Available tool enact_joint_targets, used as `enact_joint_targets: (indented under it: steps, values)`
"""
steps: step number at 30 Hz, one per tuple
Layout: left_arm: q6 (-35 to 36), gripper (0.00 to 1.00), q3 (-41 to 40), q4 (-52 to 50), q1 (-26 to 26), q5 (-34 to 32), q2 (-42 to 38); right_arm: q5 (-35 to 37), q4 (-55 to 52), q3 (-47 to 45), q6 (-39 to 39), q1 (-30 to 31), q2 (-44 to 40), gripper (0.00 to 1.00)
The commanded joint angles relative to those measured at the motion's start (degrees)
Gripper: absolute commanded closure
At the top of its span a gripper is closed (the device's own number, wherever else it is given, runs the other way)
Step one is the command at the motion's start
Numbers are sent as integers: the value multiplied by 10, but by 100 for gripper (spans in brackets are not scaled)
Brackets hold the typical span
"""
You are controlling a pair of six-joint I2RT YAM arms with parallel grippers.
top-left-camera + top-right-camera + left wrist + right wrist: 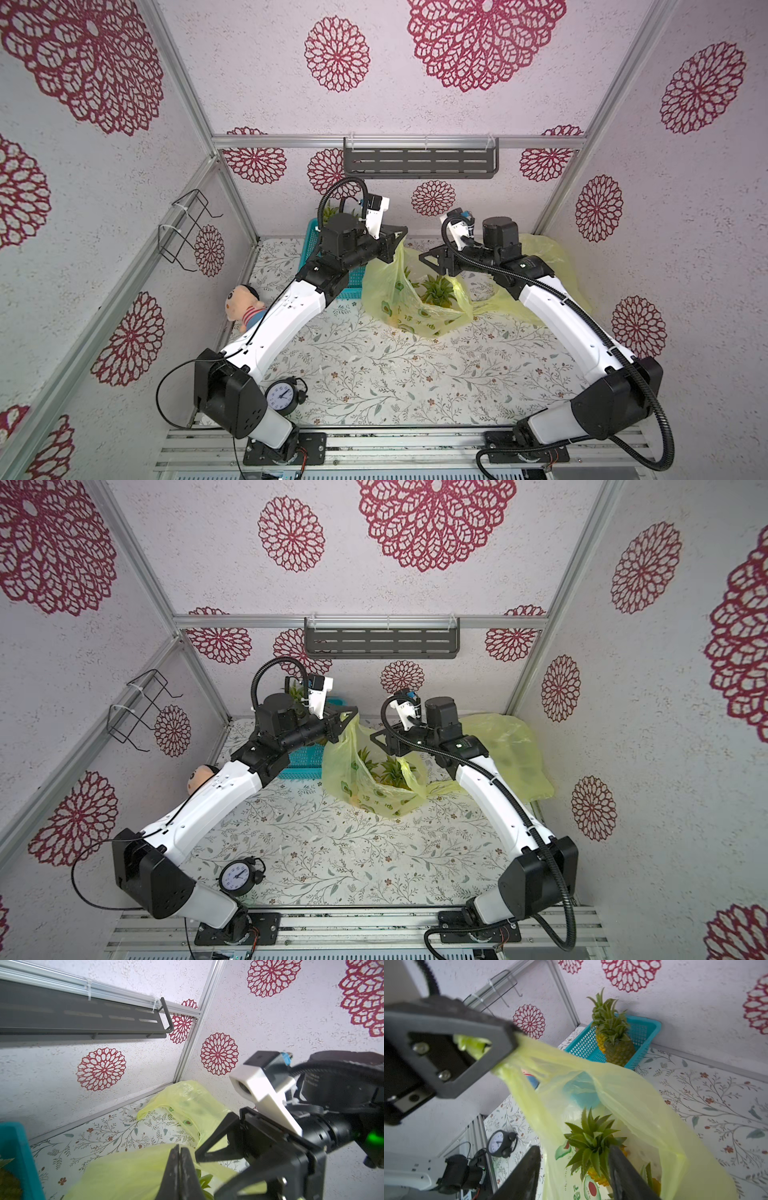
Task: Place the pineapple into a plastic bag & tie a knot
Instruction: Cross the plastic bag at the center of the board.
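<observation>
table (395, 374): the floral-patterned surface across the lower middle of both top views; all that follows stands on it.
plastic bag (384, 291): yellow-green, printed with avocados. You find it at the centre of both top views (345, 766), base on the table, mouth pulled up and open.
spare bag (548, 257): a second yellow-green bag, lying slack at centre right, partly behind the right arm.
basket (353, 286): teal mesh, just left of the plastic bag and largely covered by the left arm. The right wrist view shows you two other pineapples (616, 1043) upright in it.
pineapple (436, 291): inside the plastic bag, crown up, low in the bag.
left gripper (398, 244): jaws closed tight on the plastic bag's upper edge, holding it raised just above centre frame.
right gripper (432, 264): jaws parted, poised over the bag's mouth, just right of the left gripper. In its wrist view the crown lies between the fingers (529, 1167); you cannot tell whether they touch a leaf.
doll (245, 307): soft toy at the table's left edge.
clock (282, 395): small black alarm clock, lower left.
</observation>
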Motion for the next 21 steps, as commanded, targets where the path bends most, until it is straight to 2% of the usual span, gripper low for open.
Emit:
enact_joint_targets:
  steps: [1,8,13,15,21]
  values:
    - [-14,99,26,-28,-2,18,20,-16,29,5,-63,12,0,36]
    - [-24,93,43,-36,-1,29,30,37,98,-1,-118,44,19,16]
    - [-36,85,46,-38,2,37,22,70,153,4,-121,50,47,13]
    - [-43,78,45,-38,6,39,15,69,180,5,-117,50,57,14]
    - [-67,49,15,-17,28,42,-22,56,254,6,-74,50,77,16]
